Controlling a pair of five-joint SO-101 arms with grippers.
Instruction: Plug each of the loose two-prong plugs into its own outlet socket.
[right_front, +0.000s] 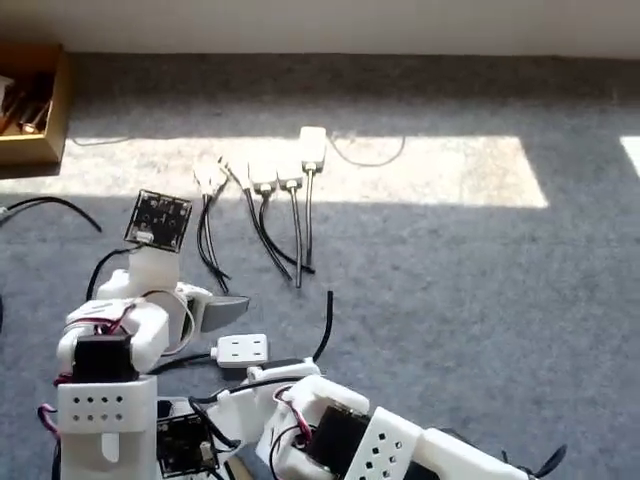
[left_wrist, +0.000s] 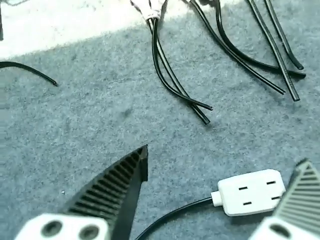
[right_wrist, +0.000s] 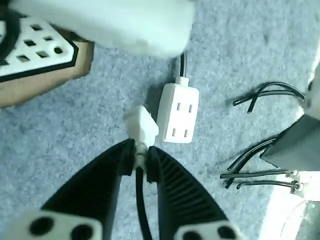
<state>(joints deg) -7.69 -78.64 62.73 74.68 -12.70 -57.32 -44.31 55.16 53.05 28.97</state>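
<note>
The right end effector (right_wrist: 141, 150) is clamped on a white two-prong plug (right_wrist: 141, 125). Its two dark fingers press the plug's neck from both sides, and the black cable (right_wrist: 140, 200) runs back between them. The plug is held just beside the long edge of the white outlet socket (right_wrist: 177, 112), which lies flat on the grey carpet (right_front: 450, 300) with its slots facing up. I cannot tell if the plug touches the socket, and its prongs are hidden.

The left end effector (left_wrist: 223, 156) has its fingers wide apart and holds nothing. It hangs low over the carpet, with the same outlet socket near one of its fingertips (left_wrist: 300, 190). The other fingertip is over bare carpet.

Further away, more loose plugs (right_front: 262, 178) and outlet sockets lie in a row at the edge of a strip of sunlight, and their black cables (right_front: 270, 240) point back toward the arms. A wooden box (right_front: 30, 110) stands at the far corner of the carpet, well apart from everything.
</note>
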